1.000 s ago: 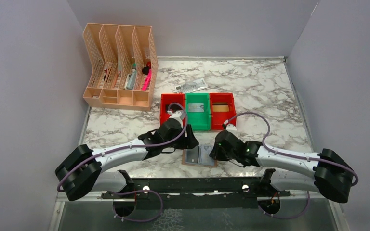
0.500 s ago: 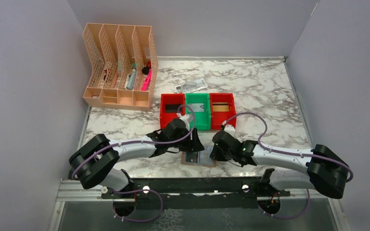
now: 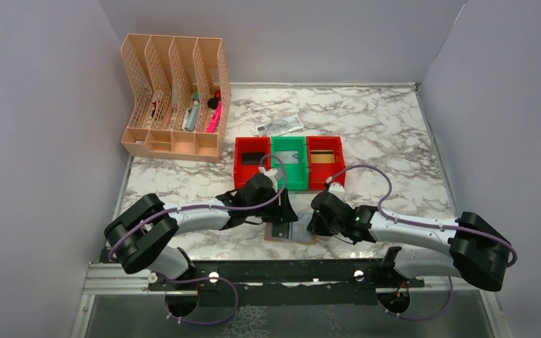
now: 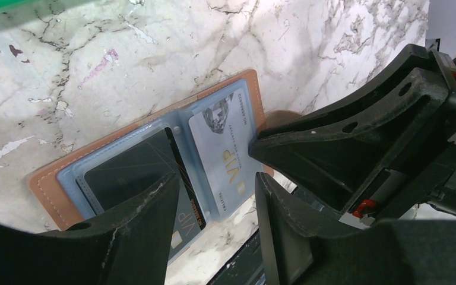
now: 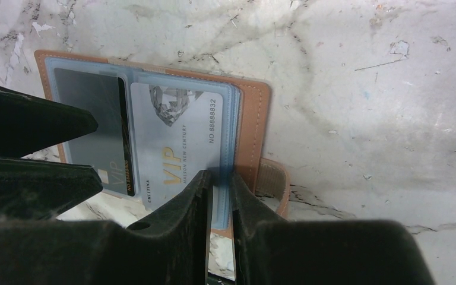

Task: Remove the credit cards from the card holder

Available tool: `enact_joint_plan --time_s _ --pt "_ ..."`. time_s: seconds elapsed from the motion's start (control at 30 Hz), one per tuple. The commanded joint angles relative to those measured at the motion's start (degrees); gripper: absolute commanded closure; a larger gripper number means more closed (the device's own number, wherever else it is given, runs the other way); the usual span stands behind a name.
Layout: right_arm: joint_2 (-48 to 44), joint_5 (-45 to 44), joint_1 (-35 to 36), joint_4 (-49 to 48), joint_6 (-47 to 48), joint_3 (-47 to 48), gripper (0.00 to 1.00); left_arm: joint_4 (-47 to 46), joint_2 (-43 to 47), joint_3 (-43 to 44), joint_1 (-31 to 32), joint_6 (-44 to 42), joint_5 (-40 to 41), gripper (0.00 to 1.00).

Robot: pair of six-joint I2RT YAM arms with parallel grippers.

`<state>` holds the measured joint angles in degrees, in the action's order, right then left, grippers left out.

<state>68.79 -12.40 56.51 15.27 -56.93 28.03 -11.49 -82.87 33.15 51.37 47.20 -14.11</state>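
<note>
Bench [image 3: 394, 127], marble. Bears the card holder [image 5: 252, 119] at the near edge, between both arms.
Left tool [image 4: 217, 184], fingers apart. Hovers just above the holder's centre fold, touching nothing visible.
Right tool [image 5: 219, 177], clamped on the pale blue sleeve edge of the holder's right panel. Pins the holder, seemingly.
Card holder, tan, lying open and flat, both sleeves filled.
Credit cards: dark card [image 4: 133, 169] in left sleeve, silver VIP card [image 5: 178, 136] in right. Neither drawn out yet.
Step in hand, by judgement: steadying for extraction. Calls next for the left tool to descend, pinch one card's exposed edge, slide it clear
</note>
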Motion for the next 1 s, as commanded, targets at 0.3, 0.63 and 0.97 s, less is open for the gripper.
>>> enact_joint_plan --time_s 0.3,0.63,0.97 --pt "-1.4 -2.9 -0.2 1.6 -2.8 -2.9 0.79 -2.5 -2.6 -1.2 0.0 1.4 -2.1 0.55" --pt "-1.6 -2.8 -0.2 1.4 -3.9 -3.2 0.78 -4.4 -6.1 -1.1 0.2 1.5 -4.2 0.62" --pt "-1.2 -2.3 -0.2 0.7 -4.5 -3.7 0.79 -4.6 -7.1 -0.9 0.8 2.0 -2.7 0.78"
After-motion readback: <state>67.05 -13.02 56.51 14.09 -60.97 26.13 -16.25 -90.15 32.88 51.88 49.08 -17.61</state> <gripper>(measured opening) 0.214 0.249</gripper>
